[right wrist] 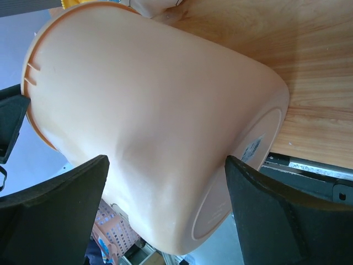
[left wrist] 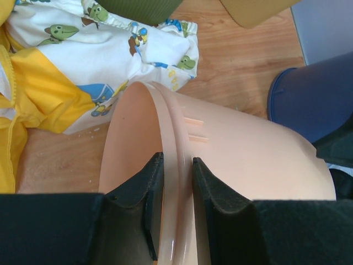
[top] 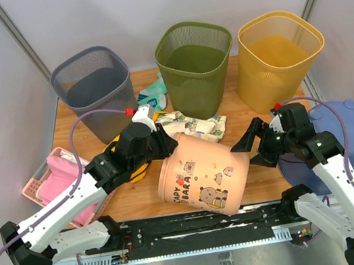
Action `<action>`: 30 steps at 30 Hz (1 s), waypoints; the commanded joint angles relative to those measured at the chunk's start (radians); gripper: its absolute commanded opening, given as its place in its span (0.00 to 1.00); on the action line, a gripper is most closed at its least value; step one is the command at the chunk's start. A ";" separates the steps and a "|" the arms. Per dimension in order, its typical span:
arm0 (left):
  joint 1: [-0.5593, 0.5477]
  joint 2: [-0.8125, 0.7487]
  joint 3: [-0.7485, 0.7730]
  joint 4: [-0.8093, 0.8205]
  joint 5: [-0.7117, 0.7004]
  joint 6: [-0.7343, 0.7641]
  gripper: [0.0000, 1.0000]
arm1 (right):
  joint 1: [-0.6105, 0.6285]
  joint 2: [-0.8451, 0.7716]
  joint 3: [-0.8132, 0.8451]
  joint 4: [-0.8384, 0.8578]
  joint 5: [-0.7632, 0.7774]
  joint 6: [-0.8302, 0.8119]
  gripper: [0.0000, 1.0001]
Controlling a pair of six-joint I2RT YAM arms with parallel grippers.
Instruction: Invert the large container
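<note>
Left gripper (left wrist: 176, 165) pinches the rim of the large container (left wrist: 248, 160), one finger inside the mouth and one outside. Only the left wrist view shows this, since from above the wrist covers the hold. Right gripper (right wrist: 166, 163) is spread wide astride the container's wall near the base, whose label shows only in the right wrist view; I cannot tell whether its fingers touch. In the top view the peach container lies tipped on its side at lower centre over the counter (top: 139, 192), base toward the right. The turn looks about half made. Next the rim must swing down as the base rises. Beyond lie a printed cloth (top: 193, 126), a grey basket (top: 103, 121), a green basket (top: 202, 97) and a yellow basket (top: 272, 88).
</note>
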 commanded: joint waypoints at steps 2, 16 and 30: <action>-0.013 0.058 -0.066 -0.053 0.027 -0.003 0.18 | -0.007 -0.022 0.066 0.096 -0.088 0.042 0.87; -0.013 0.017 -0.104 -0.068 -0.026 -0.060 0.01 | -0.006 -0.113 0.120 -0.206 0.236 0.030 0.88; -0.013 0.017 -0.140 -0.071 -0.045 -0.098 0.00 | -0.007 -0.144 -0.062 -0.050 -0.073 0.118 0.87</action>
